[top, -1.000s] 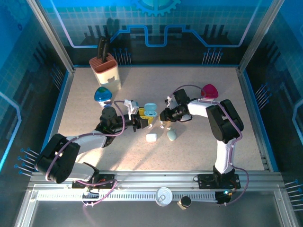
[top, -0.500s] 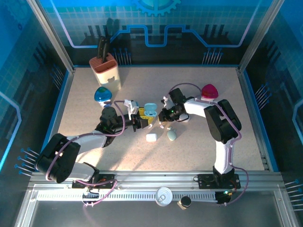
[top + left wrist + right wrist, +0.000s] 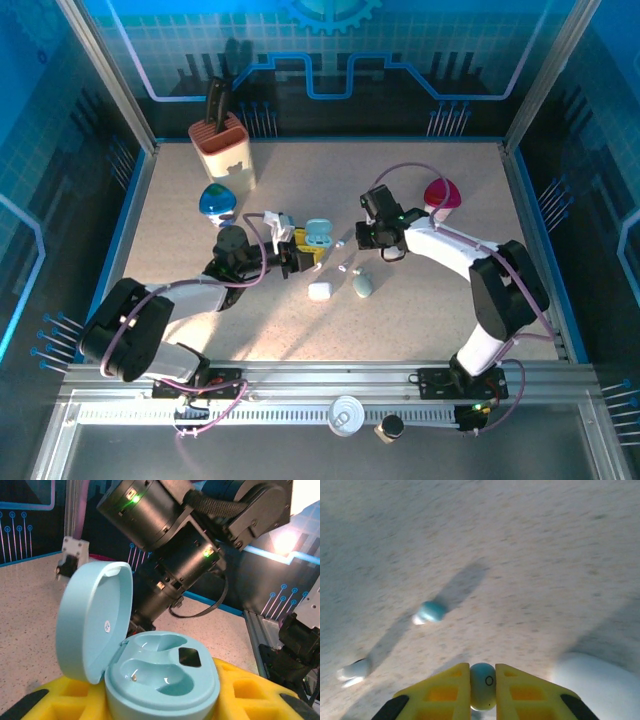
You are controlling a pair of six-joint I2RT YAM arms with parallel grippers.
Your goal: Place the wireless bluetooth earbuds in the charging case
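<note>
1. Between the yellow fingers point(image 3: 440, 690) of the right gripper point(image 3: 482, 669), one earbud point(image 3: 482, 685) is pinched; the jaws are pressed against its two sides.
2. Beyond the fingertips, the speckled tabletop point(image 3: 545, 555) is seen. Two loose earbuds are lying on it, apart from the gripper: one ahead and to the left point(image 3: 431, 611), the other at the far left point(image 3: 354, 672).
3. A white rounded object point(image 3: 600, 685) is seen at the lower right of the right wrist view; what it is cannot be told.
4. The left gripper point(image 3: 161, 700) is clamped on the base of the charging case point(image 3: 150, 655), with a yellow finger on each side.
5. The case is pale blue. Its lid point(image 3: 92, 622) is hinged open and stands up at the left; two wells are turned upward.
6. In the top view, the open case is held by the left gripper, near the middle of the table.
7. A white pebble case point(image 3: 320, 291) and a pale green pebble case point(image 3: 362, 285) are laid near each other, closer to the arm bases.
8. A knife block point(image 3: 222, 148) is placed at the far left.
</note>
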